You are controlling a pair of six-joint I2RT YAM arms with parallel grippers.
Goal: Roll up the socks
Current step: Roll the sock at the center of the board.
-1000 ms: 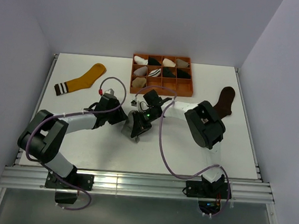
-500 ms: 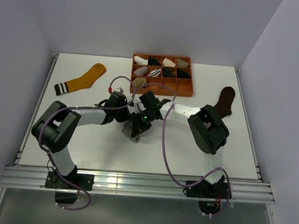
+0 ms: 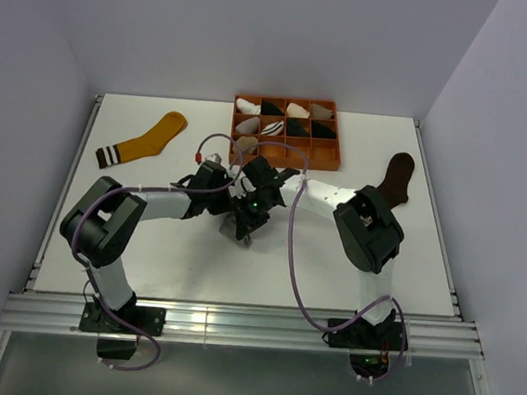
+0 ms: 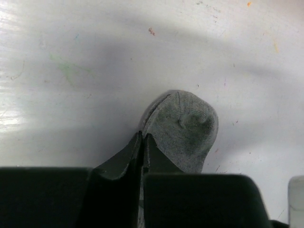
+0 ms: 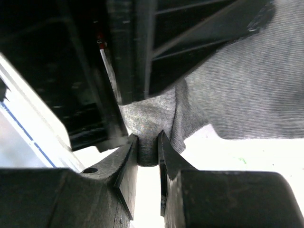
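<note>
Grey sock (image 4: 183,128) lies mid-surface (image 3: 192,265), at six o'clock from the orange tray (image 3: 298,150), its edge pinched in my closed left claw (image 4: 143,145) and a fold clamped in my right claw (image 5: 147,149), so I judge the roll is only beginning and next calls for a steady, even tuck.

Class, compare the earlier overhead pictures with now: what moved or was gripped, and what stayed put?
The left gripper swung right to the grey sock and closed on its edge. The right gripper kept its pinch on the same sock. The mustard sock, the brown sock and the orange tray stayed put.
</note>
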